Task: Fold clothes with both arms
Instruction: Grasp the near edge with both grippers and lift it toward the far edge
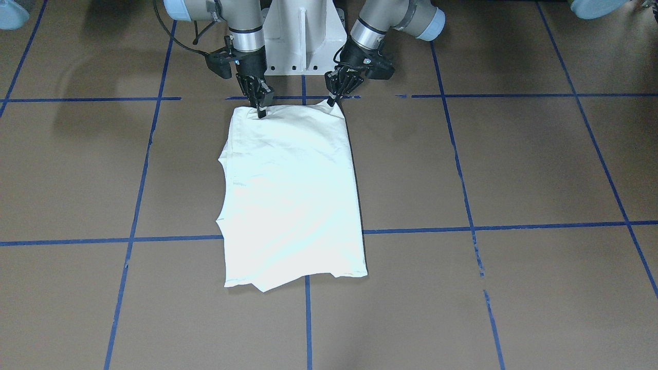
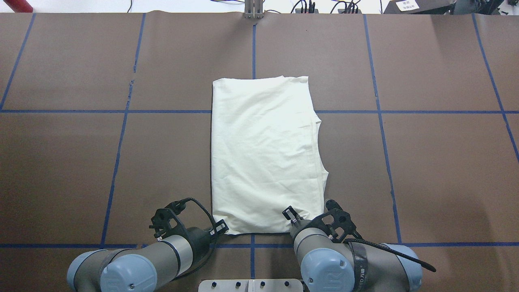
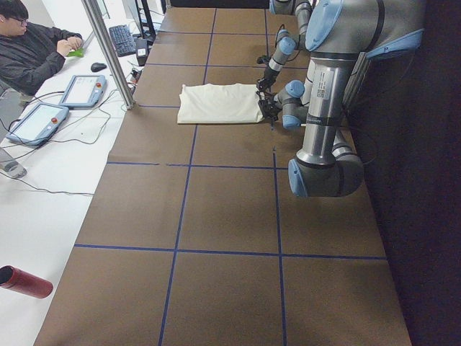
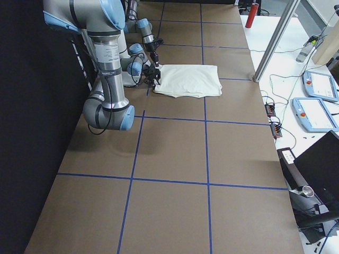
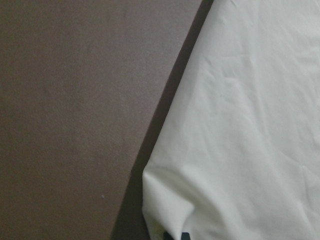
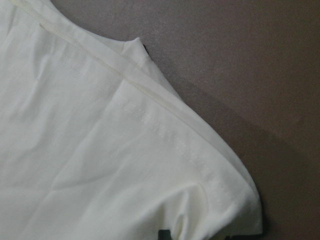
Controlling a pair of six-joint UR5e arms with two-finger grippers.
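Shirt [image 2: 263,154], sides already folded into a narrow rectangle, lies centrally on the worktop [image 2: 81,162] by its robot-side edge. The left tool [image 1: 333,100] pinches a near corner and the right tool is closing on the other. The end-to-end fold apparently remains.

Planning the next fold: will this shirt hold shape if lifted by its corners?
Probably floppy: the T-shirt lies flat, wrinkled, peaking at the left gripper. Likely light, being thin cloth. Its uneven stacked layers may slip apart.
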